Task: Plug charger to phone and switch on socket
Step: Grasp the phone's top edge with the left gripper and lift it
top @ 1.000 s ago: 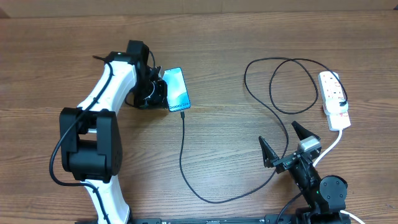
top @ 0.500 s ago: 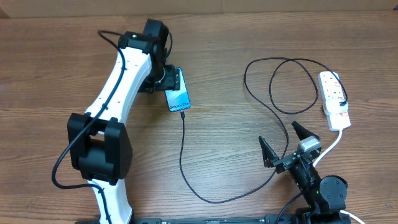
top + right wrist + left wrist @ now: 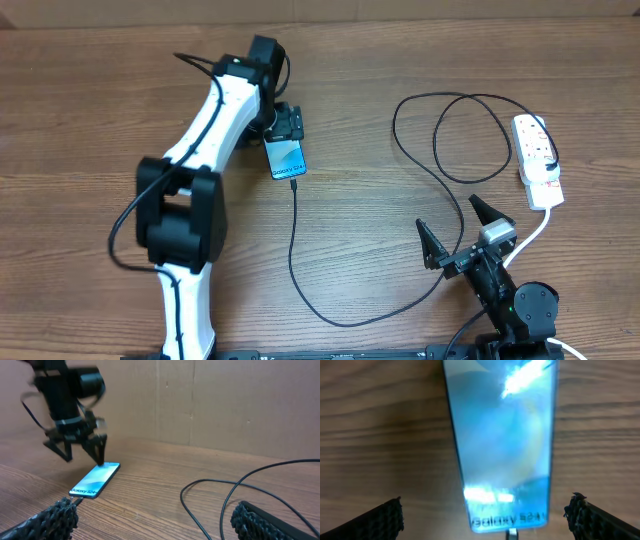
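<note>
Phone [image 3: 287, 160] lies flat near the middle of the table [image 3: 100, 120], a bit toward 10 o'clock, on the wood. Its screen glows bright blue with dark "Galaxy S24" letters. One charger [image 3: 292, 250] meets its 6 o'clock end and loops over to one socket [image 3: 537, 160] by the 3 o'clock edge. There are two pincers. Left gripper [image 3: 286, 132] hangs spread wide over the phone's 12 o'clock end. Right gripper [image 3: 447, 213], also wide, sits at 5 o'clock.
</note>
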`<state>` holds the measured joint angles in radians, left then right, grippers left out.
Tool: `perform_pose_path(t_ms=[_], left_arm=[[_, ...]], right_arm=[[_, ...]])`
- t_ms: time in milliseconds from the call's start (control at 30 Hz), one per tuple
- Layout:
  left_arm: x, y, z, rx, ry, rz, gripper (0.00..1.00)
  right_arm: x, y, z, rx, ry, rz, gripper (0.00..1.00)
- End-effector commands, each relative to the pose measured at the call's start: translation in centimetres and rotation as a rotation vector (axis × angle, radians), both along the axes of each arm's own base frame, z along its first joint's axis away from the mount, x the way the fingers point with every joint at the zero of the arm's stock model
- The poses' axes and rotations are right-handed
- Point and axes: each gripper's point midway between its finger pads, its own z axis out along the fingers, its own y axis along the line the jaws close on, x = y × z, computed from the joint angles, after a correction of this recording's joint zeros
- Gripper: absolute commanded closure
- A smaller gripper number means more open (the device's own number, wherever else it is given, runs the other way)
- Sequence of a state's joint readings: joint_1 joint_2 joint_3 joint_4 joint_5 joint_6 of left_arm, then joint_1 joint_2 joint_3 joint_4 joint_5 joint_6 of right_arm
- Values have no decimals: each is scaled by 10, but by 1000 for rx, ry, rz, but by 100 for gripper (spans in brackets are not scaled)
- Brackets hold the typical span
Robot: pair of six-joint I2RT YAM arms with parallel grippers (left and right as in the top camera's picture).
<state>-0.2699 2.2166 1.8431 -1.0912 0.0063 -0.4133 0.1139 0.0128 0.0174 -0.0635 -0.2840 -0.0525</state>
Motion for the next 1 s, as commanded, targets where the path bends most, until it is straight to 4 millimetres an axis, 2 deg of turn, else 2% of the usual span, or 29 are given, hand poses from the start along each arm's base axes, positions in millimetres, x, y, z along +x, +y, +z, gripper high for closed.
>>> perform_pose_path(t_ms=[0,300,600,700,800,867,967], left_arm=[[6,-8,-13,-26,7,14,0],[16,-12,-26,-14,-21,16,0],[14,-14,-46,7,5,16,5],[13,-16,-49,9,9,12,11],[11,-15,-49,12,18,12,33],[7,-13,-49,17,35,12,36],[-2,-11,-50,29,71,12,34]], right_arm=[[0,0,-1,-1,-5,-1,0],[0,0,-1,-1,-5,-1,0],[0,0,-1,-1,-5,-1,0],[0,0,-1,-1,-5,-1,0],[0,0,-1,-1,-4,-1,0],[0,0,-1,-1,-4,-1,0],[0,0,-1,-1,-5,-1,0]])
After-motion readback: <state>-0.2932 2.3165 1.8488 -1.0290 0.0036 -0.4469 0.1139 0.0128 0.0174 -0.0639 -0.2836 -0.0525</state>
